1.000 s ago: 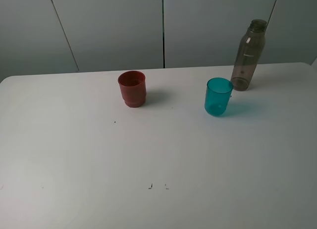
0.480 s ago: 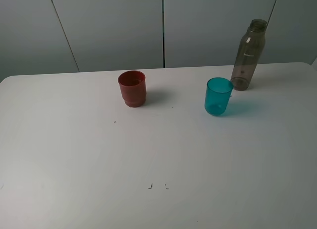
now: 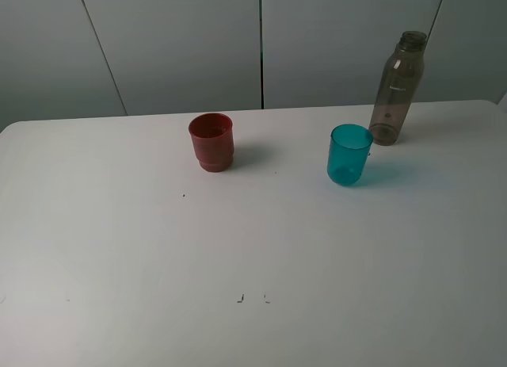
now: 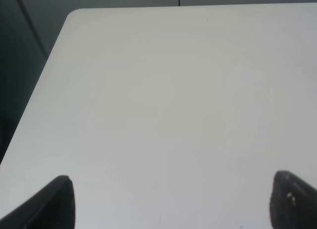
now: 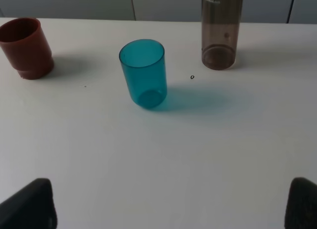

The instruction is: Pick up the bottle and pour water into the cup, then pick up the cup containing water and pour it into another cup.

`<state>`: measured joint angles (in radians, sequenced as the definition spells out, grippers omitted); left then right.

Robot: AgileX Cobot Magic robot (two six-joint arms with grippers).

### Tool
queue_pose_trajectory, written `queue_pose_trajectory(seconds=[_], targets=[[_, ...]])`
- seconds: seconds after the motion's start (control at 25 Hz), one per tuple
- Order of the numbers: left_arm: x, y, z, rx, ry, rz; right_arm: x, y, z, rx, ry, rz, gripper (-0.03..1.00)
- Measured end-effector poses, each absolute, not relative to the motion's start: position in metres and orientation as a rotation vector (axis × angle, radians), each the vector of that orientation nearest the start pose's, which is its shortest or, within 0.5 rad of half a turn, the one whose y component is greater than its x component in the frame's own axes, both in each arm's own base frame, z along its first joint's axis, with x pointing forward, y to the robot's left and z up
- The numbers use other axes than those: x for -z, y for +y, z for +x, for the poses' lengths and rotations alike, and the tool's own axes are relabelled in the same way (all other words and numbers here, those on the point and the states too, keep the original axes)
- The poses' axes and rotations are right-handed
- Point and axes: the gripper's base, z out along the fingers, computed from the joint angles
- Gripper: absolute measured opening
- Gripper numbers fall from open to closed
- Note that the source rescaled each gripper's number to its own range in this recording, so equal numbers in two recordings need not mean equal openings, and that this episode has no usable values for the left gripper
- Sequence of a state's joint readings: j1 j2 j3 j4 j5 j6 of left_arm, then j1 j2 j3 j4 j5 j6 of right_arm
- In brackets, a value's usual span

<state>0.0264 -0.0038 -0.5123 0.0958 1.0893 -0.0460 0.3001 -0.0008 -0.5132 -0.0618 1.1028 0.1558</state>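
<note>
Smoky bottle (image 3: pixel 398 88) stands untouched just behind the teal cup (image 3: pixel 349 154); the red cup (image 3: pixel 211 142) sits well apart. Both grippers, left (image 4: pixel 168 199) and right (image 5: pixel 171 204), gape empty. Every pour remains.

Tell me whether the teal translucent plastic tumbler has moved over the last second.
No. The teal tumbler keeps the same spot beside the smoky grey bottle.

Bottle (image 3: pixel 397 88) behind cup (image 3: pixel 348 154)
</note>
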Motion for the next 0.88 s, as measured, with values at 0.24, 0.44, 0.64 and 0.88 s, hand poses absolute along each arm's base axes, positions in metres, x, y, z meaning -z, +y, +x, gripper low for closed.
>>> queue_pose_trajectory(seconds=[0.24, 0.44, 0.64, 0.88], targets=[[-0.2786, 0.0075, -0.0085, -0.103, 2.053, -0.081, -0.2778, -0.0069, -0.0068, -0.176, 2.071, -0.094, 1.00], [-0.2786, 0.0075, -0.0085, -0.103, 2.053, -0.081, -0.2780, -0.0057, -0.0078, -0.074, 2.066, 0.078, 1.00], [-0.2786, 0.0075, -0.0085, -0.103, 2.053, -0.081, -0.2778, -0.0018, -0.0082, -0.001, 2.067, 0.068, 1.00], [-0.2786, 0.0075, -0.0085, -0.103, 2.053, -0.081, -0.2778, -0.0006, -0.0082, 0.010, 2.068, 0.026, 1.00]])
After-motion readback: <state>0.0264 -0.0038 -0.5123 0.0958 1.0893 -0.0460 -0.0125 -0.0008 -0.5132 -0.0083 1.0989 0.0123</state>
